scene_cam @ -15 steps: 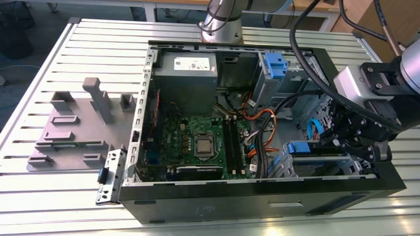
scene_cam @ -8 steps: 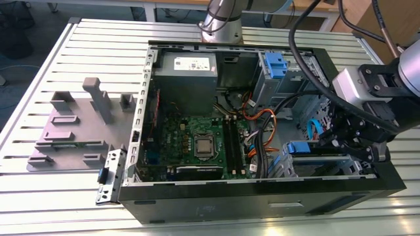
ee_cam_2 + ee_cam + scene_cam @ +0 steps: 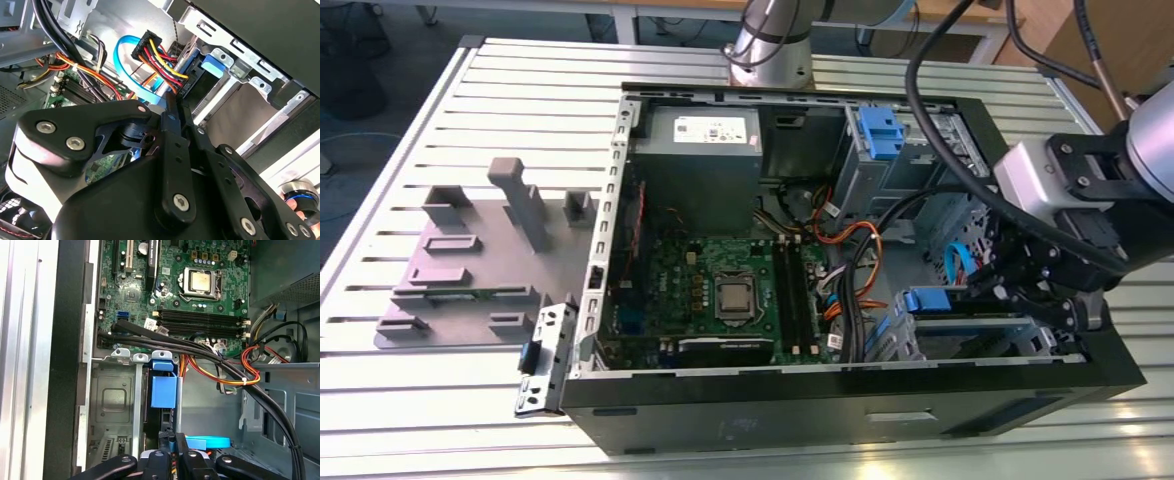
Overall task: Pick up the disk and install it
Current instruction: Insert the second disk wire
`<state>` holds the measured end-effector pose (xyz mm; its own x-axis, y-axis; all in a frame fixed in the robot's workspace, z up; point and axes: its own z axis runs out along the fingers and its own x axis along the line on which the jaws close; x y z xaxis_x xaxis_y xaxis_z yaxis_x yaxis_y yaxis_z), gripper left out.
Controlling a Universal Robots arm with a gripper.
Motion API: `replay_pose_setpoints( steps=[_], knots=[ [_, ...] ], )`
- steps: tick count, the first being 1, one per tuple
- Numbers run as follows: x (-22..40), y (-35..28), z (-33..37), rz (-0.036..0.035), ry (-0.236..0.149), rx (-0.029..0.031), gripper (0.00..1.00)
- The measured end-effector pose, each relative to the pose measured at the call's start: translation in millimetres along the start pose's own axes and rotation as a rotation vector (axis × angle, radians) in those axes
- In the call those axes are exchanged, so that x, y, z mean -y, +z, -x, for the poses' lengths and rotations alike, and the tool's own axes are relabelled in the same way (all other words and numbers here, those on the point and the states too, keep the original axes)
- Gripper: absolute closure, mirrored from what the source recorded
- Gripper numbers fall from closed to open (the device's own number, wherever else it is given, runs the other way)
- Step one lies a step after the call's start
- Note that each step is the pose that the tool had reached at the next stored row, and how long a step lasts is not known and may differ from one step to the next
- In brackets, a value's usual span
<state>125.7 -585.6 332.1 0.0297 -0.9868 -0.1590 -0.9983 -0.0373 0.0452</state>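
One blue-framed disk [image 3: 163, 390], edge-on.

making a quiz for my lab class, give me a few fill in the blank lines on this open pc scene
1. The computer case lies on a slatted metal ____.
2. The gripper hangs over the drive bay at the exterior view's ____ side of the case.
3. The motherboard inside is coloured ____.
4. Left of the case in the exterior view sits a grey ____ fixture.

Missing words: table; right; green; plastic
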Motion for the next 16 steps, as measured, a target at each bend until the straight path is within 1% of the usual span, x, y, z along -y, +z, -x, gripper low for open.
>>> replay_pose_setpoints(
  steps=[6, 12, 13, 14, 15, 16],
  knots=[
    [0.1, 2.3, -0.4, 0.0009, 0.0, -0.0004, 0.84],
    [0.1, 2.7, -0.4, 0.001, 0.0, 0.0001, 0.84],
    [0.1, 2.8, -0.5, 0.001, 0.0, 0.0002, 0.82],
    [0.1, 2.9, -0.5, 0.001, 0.0, 0.0003, 0.77],
    [0.2, 3.5, -0.5, 0.0009, 0.0, 0.0015, 0.77],
    [0.2, 3.3, -0.5, 0.0009, 0.0, 0.001, 0.71]
  ],
)
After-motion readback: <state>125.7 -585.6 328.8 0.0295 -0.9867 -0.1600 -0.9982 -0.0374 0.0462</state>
